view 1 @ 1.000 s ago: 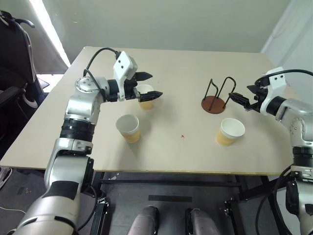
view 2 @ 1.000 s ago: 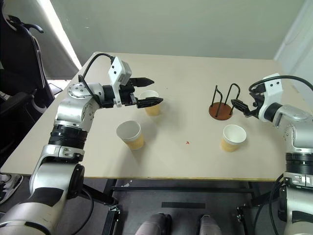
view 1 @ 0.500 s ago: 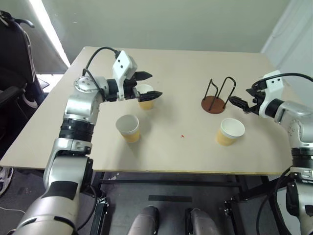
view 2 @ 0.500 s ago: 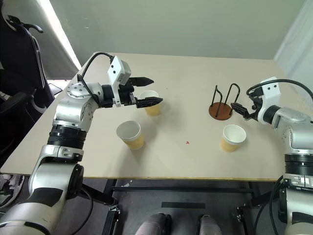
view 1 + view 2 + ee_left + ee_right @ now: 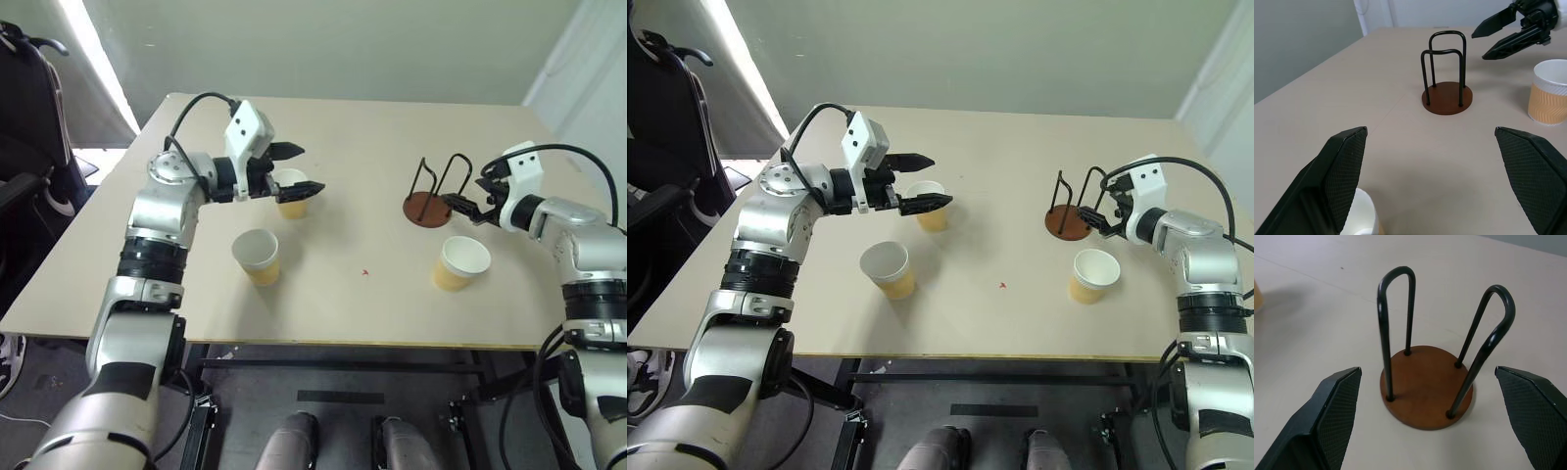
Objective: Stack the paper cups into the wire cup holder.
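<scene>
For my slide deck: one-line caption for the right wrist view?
Open right gripper faces the empty wire cup holder standing on the table.

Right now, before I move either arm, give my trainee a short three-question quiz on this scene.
1. How many paper cups stand on the table?
2. True or false: the wire cup holder already holds a cup.
3. Which is nearest the holder: A) left gripper, B) right gripper, C) the cup between the left gripper's fingers?

Key: 1. Three. 2. False, it is empty. 3. B.
</scene>
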